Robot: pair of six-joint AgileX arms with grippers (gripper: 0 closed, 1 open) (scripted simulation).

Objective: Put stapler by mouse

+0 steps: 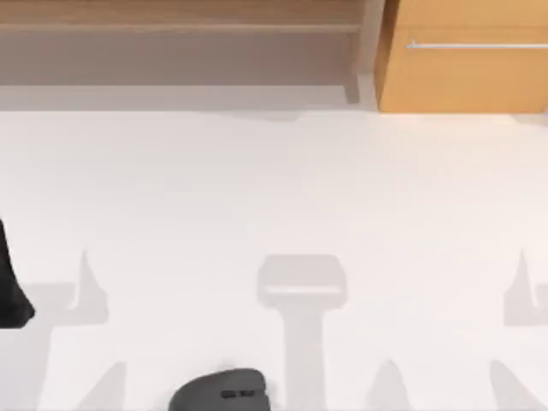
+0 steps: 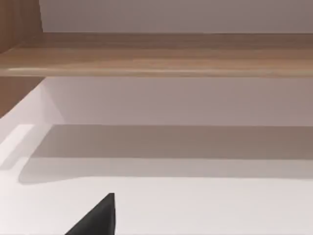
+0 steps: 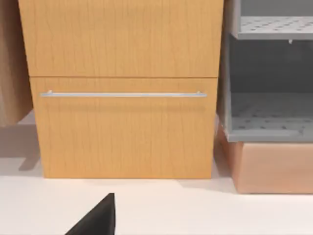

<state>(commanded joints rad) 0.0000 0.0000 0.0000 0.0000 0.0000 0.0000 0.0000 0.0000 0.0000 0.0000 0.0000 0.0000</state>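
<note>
A: Where is the mouse (image 1: 220, 391)?
B: On the white counter (image 1: 274, 188), at its near edge, far from the wood drawer (image 1: 462, 56).
A: And the left tool (image 1: 13, 282)?
B: Left of the mouse, well apart. I cannot tell if it is open.
</note>
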